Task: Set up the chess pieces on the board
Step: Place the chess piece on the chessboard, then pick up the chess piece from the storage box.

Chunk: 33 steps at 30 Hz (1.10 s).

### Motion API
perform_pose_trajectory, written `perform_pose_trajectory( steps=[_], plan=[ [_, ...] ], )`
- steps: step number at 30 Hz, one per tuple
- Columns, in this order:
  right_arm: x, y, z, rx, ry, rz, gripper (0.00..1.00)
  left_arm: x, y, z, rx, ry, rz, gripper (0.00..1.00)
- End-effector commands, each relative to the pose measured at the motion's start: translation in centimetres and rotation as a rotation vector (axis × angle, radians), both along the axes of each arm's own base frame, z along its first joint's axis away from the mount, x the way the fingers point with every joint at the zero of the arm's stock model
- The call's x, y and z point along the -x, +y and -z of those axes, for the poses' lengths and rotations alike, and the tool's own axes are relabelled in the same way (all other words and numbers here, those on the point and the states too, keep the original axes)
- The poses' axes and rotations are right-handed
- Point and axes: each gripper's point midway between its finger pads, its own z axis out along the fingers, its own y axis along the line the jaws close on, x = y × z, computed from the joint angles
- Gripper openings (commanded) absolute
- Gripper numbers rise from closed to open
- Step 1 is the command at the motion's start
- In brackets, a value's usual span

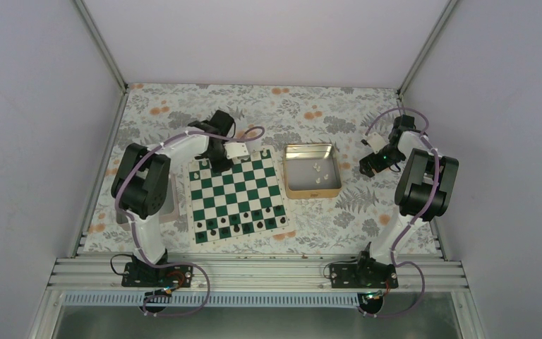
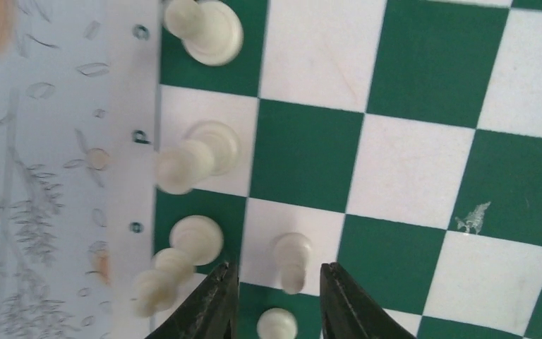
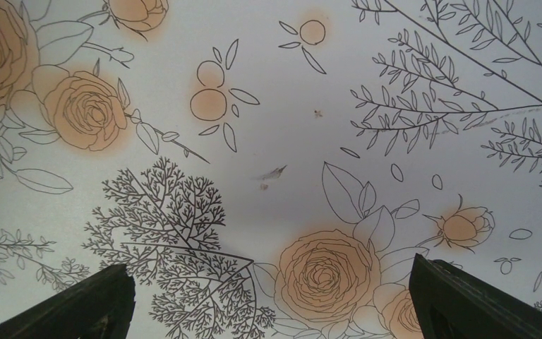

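1. Only the top view shows dark pieces on the board's near rows and, right of the board, a tin holding a few white chess pieces.
2. The left arm reaches over the board's far left corner. The left end effector stands parted around a white pawn without touching it.
3. The right end effector gapes wide over the floral counter, right of the board.

Glossy cream plastic chess pieces, matt printed board, shiny metal tin
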Motion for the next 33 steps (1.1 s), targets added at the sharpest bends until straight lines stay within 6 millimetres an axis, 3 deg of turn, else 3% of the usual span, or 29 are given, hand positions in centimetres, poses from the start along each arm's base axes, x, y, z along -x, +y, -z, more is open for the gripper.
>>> perform_pose_trajectory(
  steps=[1,7,12,15,17,20,24,28,33],
  plan=[
    [-0.1,-0.4,-0.1,-0.003,-0.007,0.002,1.00,-1.4,0.2,-3.1,-0.008,-0.071,0.004,0.31],
    [-0.2,-0.5,-0.6,0.006,-0.019,0.001,1.00,-1.4,-0.5,-6.5,-0.014,-0.095,0.029,0.33],
    [-0.8,-0.7,-2.0,0.021,-0.032,0.013,1.00,-1.9,-2.6,-13.1,0.044,-0.195,0.075,0.39],
    [-1.4,0.3,-4.7,0.038,-0.075,-0.026,1.00,-3.5,-3.3,-19.4,0.138,-0.339,0.062,0.53],
    [-1.4,2.0,-6.7,0.040,-0.086,-0.080,1.00,-4.9,-2.3,-22.6,0.184,-0.455,0.031,0.65],
    [-1.6,5.3,-9.3,0.044,-0.094,-0.166,0.98,-7.7,0.7,-24.7,0.207,-0.591,-0.067,0.85],
    [-1.4,10.0,-10.5,0.074,-0.069,-0.273,0.92,-11.4,4.9,-23.4,0.217,-0.648,-0.218,0.99],
    [-1.4,14.3,-10.9,0.091,-0.065,-0.349,0.83,-14.9,9.5,-20.0,0.191,-0.634,-0.382,1.00],
    [-1.1,16.6,-8.3,0.101,0.009,-0.373,0.56,-18.2,14.3,-16.2,0.169,-0.602,-0.563,1.00]
  ],
)
